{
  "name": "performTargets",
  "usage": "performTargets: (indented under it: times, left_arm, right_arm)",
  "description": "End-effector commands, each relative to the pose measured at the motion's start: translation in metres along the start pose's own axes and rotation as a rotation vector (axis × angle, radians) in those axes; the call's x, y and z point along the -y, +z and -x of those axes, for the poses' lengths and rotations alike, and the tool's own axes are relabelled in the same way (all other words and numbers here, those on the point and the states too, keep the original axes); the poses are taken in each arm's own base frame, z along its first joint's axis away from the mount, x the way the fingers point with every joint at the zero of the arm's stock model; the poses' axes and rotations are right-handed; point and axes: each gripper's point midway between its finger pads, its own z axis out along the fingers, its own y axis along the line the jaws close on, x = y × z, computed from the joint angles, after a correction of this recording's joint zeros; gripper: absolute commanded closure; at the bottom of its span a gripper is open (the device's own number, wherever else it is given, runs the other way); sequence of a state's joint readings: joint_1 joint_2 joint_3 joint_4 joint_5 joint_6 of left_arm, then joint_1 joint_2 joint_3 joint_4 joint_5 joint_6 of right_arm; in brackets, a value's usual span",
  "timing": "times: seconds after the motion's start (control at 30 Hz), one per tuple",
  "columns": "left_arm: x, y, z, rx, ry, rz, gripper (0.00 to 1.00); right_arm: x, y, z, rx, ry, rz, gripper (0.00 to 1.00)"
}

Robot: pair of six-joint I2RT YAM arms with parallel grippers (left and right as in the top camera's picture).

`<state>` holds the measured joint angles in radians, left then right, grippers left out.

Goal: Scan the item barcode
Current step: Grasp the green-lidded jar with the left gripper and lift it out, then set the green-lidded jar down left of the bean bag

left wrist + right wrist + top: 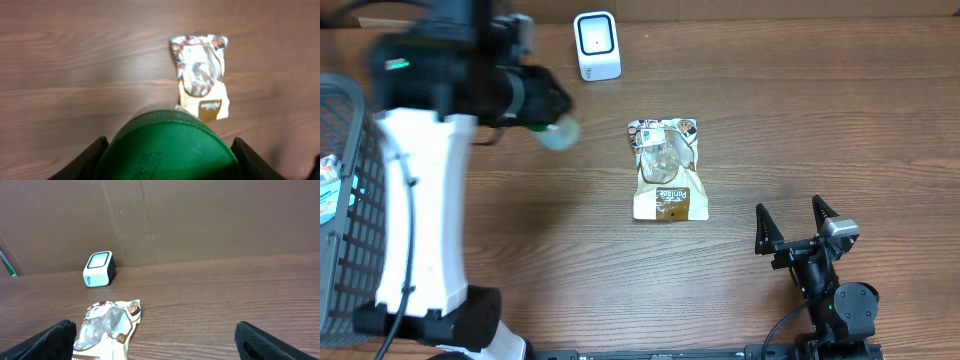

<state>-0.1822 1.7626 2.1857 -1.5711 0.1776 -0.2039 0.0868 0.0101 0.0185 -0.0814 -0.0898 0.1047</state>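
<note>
Left gripper (542, 112) sits in the upper left of the overhead view, clamped partway closed on a round green-lidded container (165, 150). In the left wrist view the green lid fills the bottom centre of the frame with a dark finger (85, 161) on either side of it. There's some printing on the lid, but it's too blurry to read.

The white barcode scanner (597, 45) stands at the top of the overhead frame, just right of the held container and a bit farther up. No contact between them.

A brown and silver snack pouch (668, 170) lies flat on the wooden table (740, 110) around the middle of the frame, below and right of the scanner, with nothing touching it.

Right gripper (789, 212) is parked in the lower right with its jaws spread wide and nothing between them, well apart from the pouch.

A dark wire basket (342, 215) is at the left edge, and a cardboard wall (210, 215) runs behind the table.
</note>
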Motion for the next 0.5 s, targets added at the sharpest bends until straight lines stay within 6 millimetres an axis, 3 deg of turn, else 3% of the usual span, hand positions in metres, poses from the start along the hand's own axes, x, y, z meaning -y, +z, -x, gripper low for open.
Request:
performTargets:
  times: [0.0, 0.23, 0.47]
  left_arm:
    - [0.017, 0.052, -0.023, -0.097, 0.039, 0.043, 0.75]
    - [0.028, 0.141, -0.05, -0.139, 0.028, 0.034, 0.74]
    - [0.02, 0.195, -0.071, -0.125, 0.018, 0.042, 0.73]
  right_arm:
    - [0.0, 0.0, -0.002, 0.001, 0.002, -0.001, 0.0]
    - [0.0, 0.0, -0.002, 0.001, 0.002, -0.001, 0.0]
    - [0.0, 0.0, -0.002, 0.001, 0.002, -0.001, 0.0]
